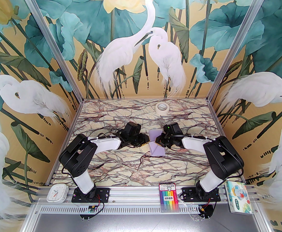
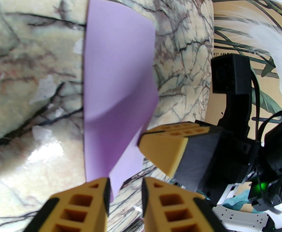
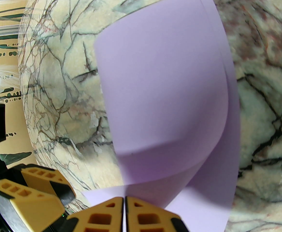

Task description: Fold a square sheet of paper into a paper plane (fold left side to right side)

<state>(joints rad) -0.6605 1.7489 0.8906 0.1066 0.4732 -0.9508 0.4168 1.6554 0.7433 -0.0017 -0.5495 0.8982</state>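
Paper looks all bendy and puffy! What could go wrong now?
The paper is bent over in a soft curve, not creased. If the right gripper pinching it lets go, it may spring open.
Its two layers don't line up along one edge, so a crease now could come out crooked.
The open left gripper by a corner might snag it.

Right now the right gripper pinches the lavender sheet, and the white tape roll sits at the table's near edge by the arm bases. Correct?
Not quite. The right gripper does pinch the lavender sheet, but the top external view shows the white tape roll at the far edge of the table.
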